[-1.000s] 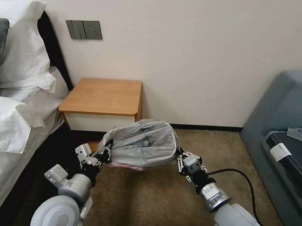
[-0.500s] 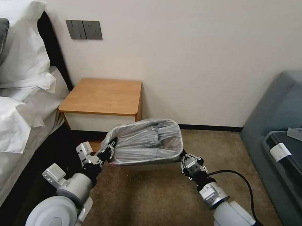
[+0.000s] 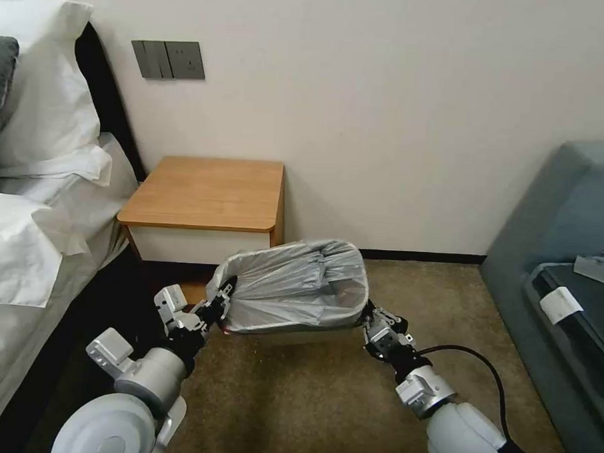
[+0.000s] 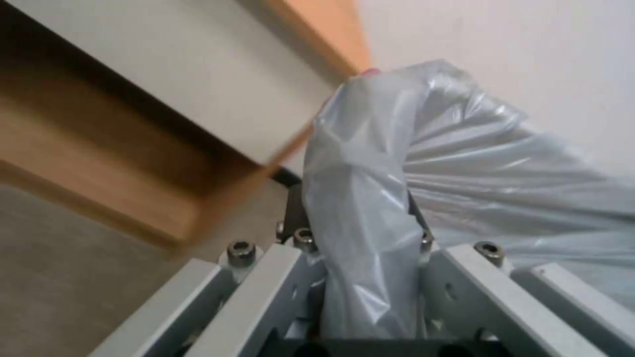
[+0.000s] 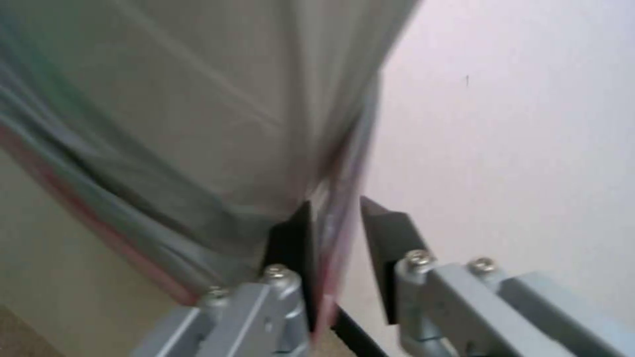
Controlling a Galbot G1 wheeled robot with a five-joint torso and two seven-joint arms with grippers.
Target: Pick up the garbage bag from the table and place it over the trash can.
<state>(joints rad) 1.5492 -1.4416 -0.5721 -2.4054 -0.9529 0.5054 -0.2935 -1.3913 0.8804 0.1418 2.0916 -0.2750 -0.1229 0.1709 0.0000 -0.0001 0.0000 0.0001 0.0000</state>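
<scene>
A brown carpet [image 3: 294, 400] is spread over the floor up to the far wall. The table [image 3: 207, 192] is set on it at the far left, against the wall. The bin [image 3: 290, 334], lined with the bag [image 3: 293, 286], is held up above the carpet just right of and nearer than the table.

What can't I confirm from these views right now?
- Trash can: head view, the garbage bag covers it except a strip of front wall.
- Right claw grip: right wrist view, blurred bag edge between the fingers.
- Left claw fingertips: left wrist view, wrapped in bag plastic.
</scene>
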